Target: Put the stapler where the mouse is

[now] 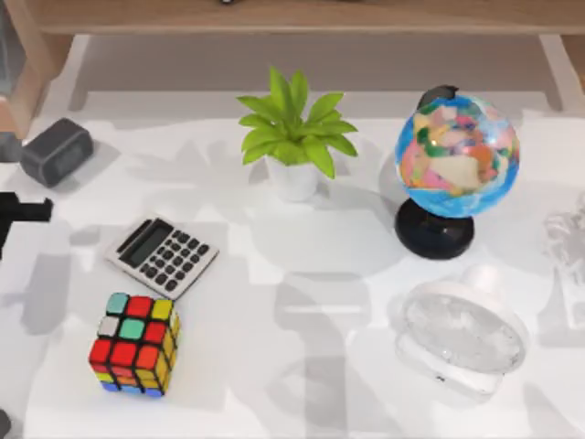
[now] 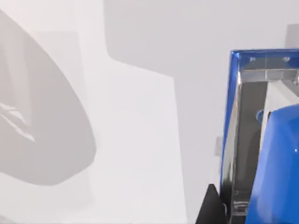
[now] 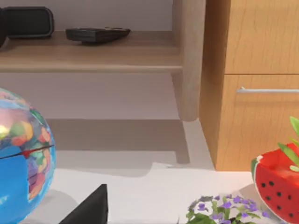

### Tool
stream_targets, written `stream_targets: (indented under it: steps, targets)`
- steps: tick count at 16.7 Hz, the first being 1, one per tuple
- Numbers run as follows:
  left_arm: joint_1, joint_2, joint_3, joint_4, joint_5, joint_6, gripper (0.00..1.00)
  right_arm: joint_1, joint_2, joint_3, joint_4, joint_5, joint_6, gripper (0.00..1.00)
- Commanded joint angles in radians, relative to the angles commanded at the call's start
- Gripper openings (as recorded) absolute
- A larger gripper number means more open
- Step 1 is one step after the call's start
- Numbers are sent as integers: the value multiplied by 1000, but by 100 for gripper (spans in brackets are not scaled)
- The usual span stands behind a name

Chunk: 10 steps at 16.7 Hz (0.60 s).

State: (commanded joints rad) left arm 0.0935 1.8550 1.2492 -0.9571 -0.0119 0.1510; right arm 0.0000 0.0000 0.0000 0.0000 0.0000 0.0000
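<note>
One object matters here, and it sits right up against the left wrist camera: the stapler, bright blue with a shiny metal channel, beside a dark edge of the left gripper. Whether that gripper is clamped on it or merely next to it, I cannot tell. From above, the left arm pokes in at the table's left edge, level with the calculator and well apart from the Rubik's cube. I cannot pick out a mouse with any certainty; the nearest candidate is a white domed object at the right, below the globe. The step in hand looks like the carry toward the mouse's spot. To do it well, I would confirm the hold before travelling, then keep the stapler level and high enough to pass over the calculator and cube. The spot must be free before lowering, so settle which object is the mouse first, and set the stapler down flat rather than dropping it. The right arm seems idle, its camera facing a wooden shelf past the globe.
</note>
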Motion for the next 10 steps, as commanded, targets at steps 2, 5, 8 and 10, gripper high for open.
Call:
stream_targets:
  steps: [2, 5, 8, 10]
  targets:
    - [0, -2, 1, 3, 0, 0, 0, 0, 0, 0, 0, 0, 0, 100]
    - [0, -8, 3, 15, 0, 0, 0, 0, 0, 0, 0, 0, 0, 100]
    - [1, -15, 6, 32, 0, 0, 0, 0, 0, 0, 0, 0, 0, 100]
    - [2, -18, 7, 46, 0, 0, 0, 0, 0, 0, 0, 0, 0, 100]
